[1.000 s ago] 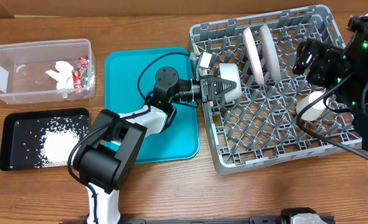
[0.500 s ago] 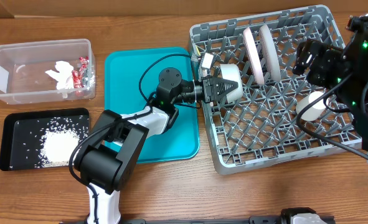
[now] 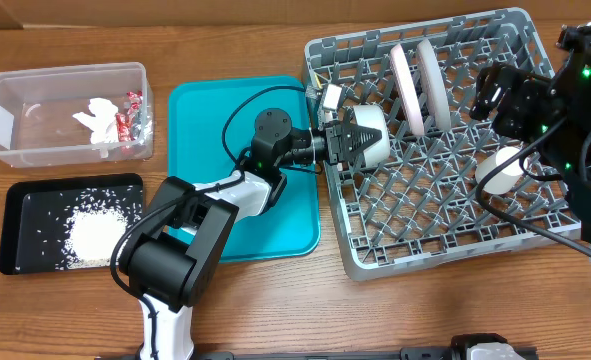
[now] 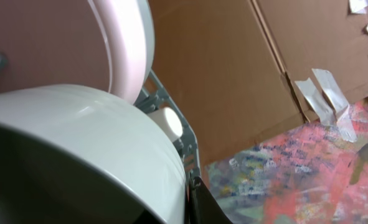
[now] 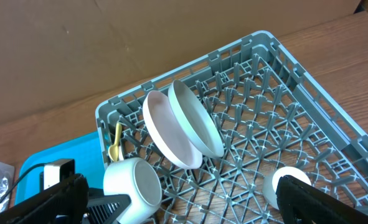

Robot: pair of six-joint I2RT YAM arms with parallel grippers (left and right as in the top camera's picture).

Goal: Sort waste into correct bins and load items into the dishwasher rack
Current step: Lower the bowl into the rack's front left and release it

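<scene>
Wood table (image 3: 425,315), grey rack (image 3: 445,240): L jaws tight on cup (image 3: 371,134) by plates (image 3: 431,85); R jaws wide apart.

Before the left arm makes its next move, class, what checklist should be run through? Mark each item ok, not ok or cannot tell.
1. Left gripper jaws pinch the white cup: ok.
2. Cup inside the dishwasher rack: ok.
3. Cup seated steadily between pegs: cannot tell.
4. Left plate and right plate upright in the rack: ok.
5. Right gripper jaws open, holding nothing: ok.
</scene>
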